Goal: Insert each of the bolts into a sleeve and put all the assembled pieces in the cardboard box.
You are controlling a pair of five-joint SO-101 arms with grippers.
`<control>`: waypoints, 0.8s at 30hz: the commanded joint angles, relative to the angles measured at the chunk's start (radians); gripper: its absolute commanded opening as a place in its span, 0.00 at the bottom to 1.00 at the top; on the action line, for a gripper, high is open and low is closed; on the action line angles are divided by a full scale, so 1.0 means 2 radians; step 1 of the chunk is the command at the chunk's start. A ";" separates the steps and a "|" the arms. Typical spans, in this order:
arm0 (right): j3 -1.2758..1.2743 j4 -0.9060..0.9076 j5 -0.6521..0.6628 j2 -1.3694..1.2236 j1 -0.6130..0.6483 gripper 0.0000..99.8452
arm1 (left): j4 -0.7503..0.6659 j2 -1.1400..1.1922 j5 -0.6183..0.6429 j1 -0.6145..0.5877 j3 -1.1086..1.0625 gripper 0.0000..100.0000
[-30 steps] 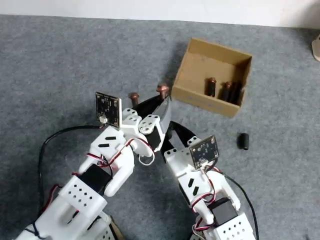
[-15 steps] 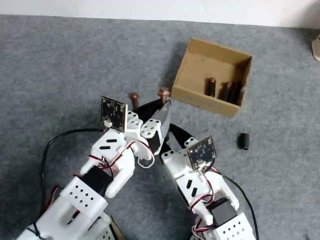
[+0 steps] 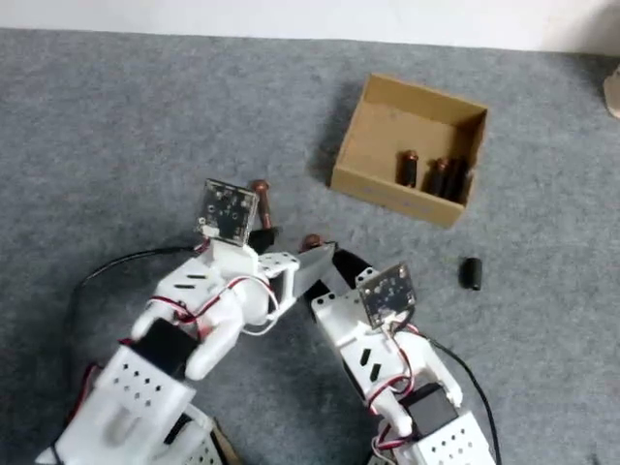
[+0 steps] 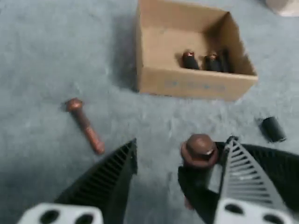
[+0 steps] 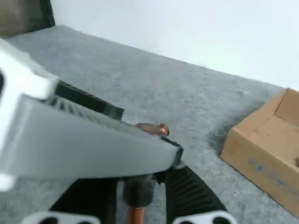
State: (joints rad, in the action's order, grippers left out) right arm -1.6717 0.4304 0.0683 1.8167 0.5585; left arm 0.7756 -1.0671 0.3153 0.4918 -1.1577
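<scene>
A copper bolt stands head-up in a black sleeve. My right gripper is shut on that sleeve. My left gripper is open, its fingers on either side of the bolt head without touching it. In the high view the left gripper and right gripper meet in front of the cardboard box. A second bolt lies loose on the carpet. A spare black sleeve lies to the right. Three assembled pieces lie in the box.
The box stands open-topped just beyond the grippers. Grey carpet covers the whole table, with free room to the left and at the far right. A pale object sits at the right edge.
My left arm has drawn back from the box's corner toward the right gripper, bringing the bolt with it. The bolt head now sits at the right gripper. The right arm barely moved.
</scene>
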 commanded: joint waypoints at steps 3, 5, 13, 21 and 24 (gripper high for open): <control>-0.060 -0.007 0.004 0.008 -0.088 0.01 | 0.101 0.000 -0.012 -0.035 -0.007 0.30; -0.060 0.000 0.005 0.008 -0.118 0.01 | 0.117 0.000 -0.012 -0.079 -0.007 0.30; 0.054 0.132 0.021 0.007 -0.139 0.01 | 0.129 0.005 -0.044 -0.254 -0.021 0.30; 0.092 0.108 0.021 -0.090 -0.181 0.01 | 0.071 0.005 -0.058 -0.262 -0.076 0.29; 0.139 0.079 0.019 -0.198 -0.202 0.01 | 0.064 0.005 -0.058 -0.261 -0.082 0.29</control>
State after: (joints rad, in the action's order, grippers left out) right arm -1.5321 0.6544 0.1143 1.5957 0.1979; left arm 0.9337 -1.0533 0.2140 -0.0207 -1.3218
